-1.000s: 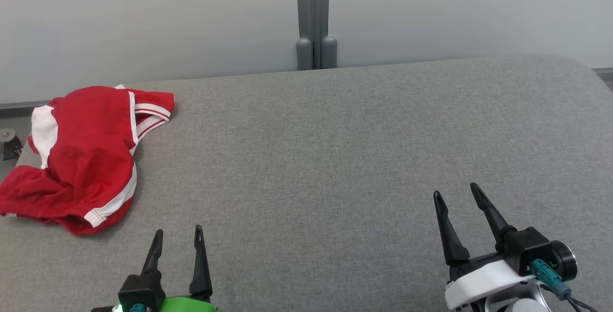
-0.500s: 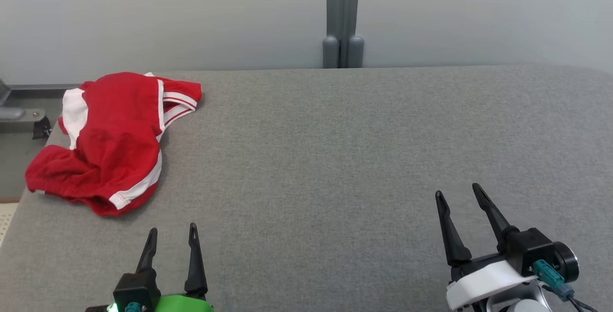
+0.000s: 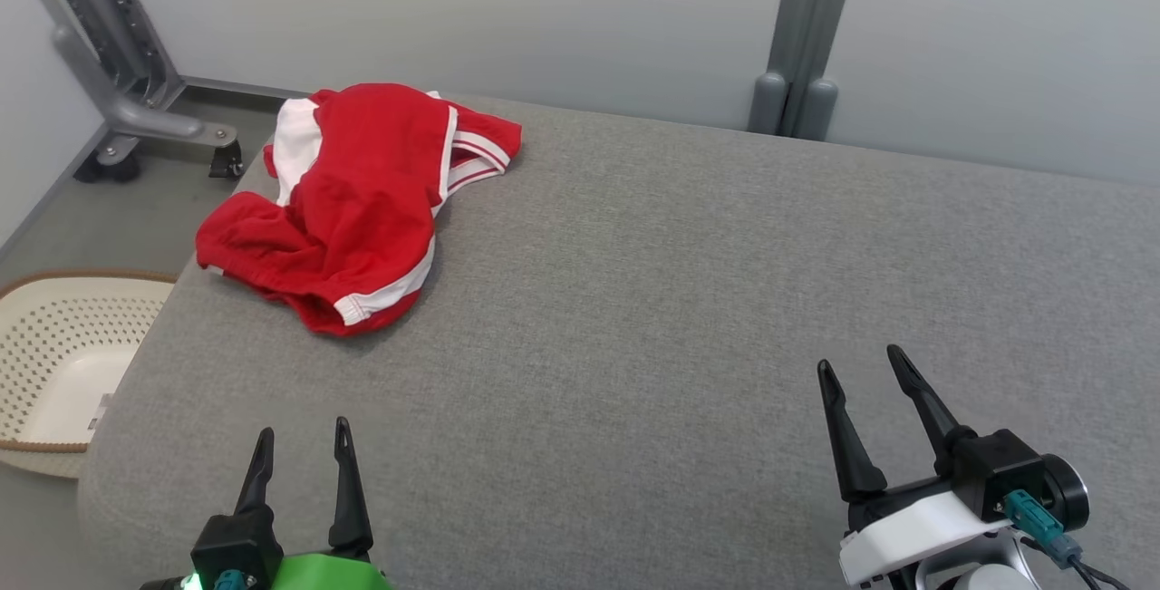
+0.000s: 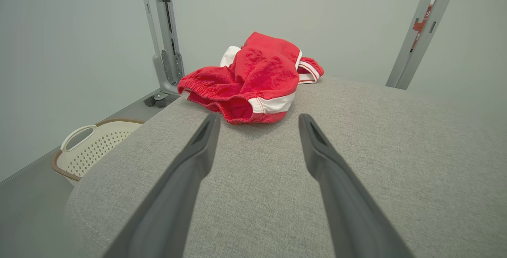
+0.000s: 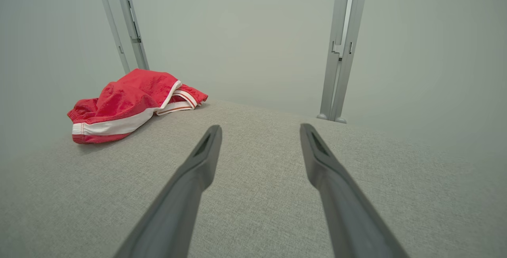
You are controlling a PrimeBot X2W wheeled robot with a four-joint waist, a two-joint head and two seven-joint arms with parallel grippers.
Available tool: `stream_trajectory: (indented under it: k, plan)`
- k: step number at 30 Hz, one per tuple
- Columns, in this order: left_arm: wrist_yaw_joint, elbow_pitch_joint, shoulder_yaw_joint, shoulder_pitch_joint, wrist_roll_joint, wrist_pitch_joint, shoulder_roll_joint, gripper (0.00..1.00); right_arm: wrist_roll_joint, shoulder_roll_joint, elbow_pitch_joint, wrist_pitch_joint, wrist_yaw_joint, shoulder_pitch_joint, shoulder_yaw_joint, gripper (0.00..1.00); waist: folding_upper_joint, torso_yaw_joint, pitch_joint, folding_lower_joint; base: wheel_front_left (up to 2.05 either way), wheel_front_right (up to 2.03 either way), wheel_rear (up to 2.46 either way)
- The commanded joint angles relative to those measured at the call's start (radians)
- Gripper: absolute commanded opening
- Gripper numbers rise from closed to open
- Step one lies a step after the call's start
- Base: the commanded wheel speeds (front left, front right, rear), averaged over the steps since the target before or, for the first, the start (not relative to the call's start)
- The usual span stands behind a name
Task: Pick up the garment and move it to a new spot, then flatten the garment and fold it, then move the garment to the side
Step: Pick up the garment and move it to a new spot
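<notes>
The crumpled red-and-white fabric garment (image 3: pixel 353 200) lies on a grey cloth-covered table (image 3: pixel 634 300). The left gripper (image 3: pixel 304 427) is near it and the right gripper (image 3: pixel 858 357) well apart from it — both have their fingers spread and grip nothing.

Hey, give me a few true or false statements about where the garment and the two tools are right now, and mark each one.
1. The red garment lies crumpled near the table's far left corner. True.
2. The left tool is shut on the garment. False: it is open, short of it.
3. A pale basket sits on the floor left of the table. True.
4. The right tool holds cloth. False: open and empty.
</notes>
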Motion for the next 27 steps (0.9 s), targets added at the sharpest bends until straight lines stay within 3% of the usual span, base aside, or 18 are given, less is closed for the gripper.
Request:
stream_trajectory:
  k: [1, 16, 22, 27]
  plan:
    - [-0.004, -0.002, 0.005, -0.008, -0.001, 0.000, 0.005, 1.00, 0.009, -0.003, 0.000, -0.003, 0.000, -0.009, 0.001, 1.00, 0.0000, 0.048, 0.004, 0.0000, 0.00, 0.00, 0.00]
    - [-0.020, 0.016, 0.033, -0.040, 0.017, 0.000, 0.021, 1.00, -0.004, -0.004, 0.005, -0.003, 0.000, -0.020, 0.006, 1.00, 0.0000, 0.045, 0.025, 0.0000, 0.00, 0.00, 0.00]
    - [-0.039, 0.030, 0.046, -0.152, 0.017, 0.010, 0.066, 1.00, -0.022, -0.003, -0.003, -0.003, 0.000, -0.039, -0.004, 1.00, 0.0000, 0.023, 0.061, 0.0000, 0.00, 0.00, 0.00]
    - [-0.083, 0.039, 0.051, -0.301, 0.009, 0.102, 0.138, 1.00, -0.041, -0.003, -0.011, -0.003, 0.000, -0.062, -0.014, 1.00, 0.0000, 0.013, 0.102, 0.0000, 0.00, 0.00, 0.00]
